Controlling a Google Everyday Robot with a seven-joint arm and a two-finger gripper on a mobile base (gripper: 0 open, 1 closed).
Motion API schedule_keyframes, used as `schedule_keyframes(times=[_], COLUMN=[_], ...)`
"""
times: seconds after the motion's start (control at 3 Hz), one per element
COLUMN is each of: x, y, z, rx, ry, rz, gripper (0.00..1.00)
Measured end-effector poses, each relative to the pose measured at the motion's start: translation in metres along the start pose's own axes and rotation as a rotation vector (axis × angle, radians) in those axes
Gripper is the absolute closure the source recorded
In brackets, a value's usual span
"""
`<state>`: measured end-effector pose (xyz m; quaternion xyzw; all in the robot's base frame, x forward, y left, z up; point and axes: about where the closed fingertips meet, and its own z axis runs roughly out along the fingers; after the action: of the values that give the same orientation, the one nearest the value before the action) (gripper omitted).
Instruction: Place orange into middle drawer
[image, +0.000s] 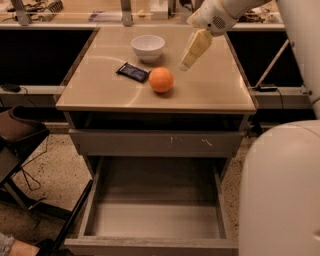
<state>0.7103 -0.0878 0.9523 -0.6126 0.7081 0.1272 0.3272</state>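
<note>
The orange (161, 79) sits on the tan cabinet top (210, 90), just right of a dark flat packet. The middle drawer (155, 220) is pulled wide open below, its grey floor bare. My gripper (186, 63) hangs from the white arm at the upper right, above the cabinet top, a little right of and behind the orange, apart from it. It holds nothing that I can see.
A white bowl (148, 47) stands behind the orange, and the dark flat packet (133, 72) lies to its left. The grey drawer front (155, 142) with whitish scratches is above the open drawer. My white body (280, 190) fills the lower right. A chair (20, 135) is at the left.
</note>
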Motion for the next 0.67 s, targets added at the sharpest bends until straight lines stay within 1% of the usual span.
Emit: schedule_keyframes(times=[0.33,0.67], x=[-0.021,-0.027], y=[-0.013,0.002], z=[0.019,0.046], rx=[-0.010,-0.070], ry=[-0.039,-0.029], rz=[-0.015,-0.022], gripper=[0.00,0.00])
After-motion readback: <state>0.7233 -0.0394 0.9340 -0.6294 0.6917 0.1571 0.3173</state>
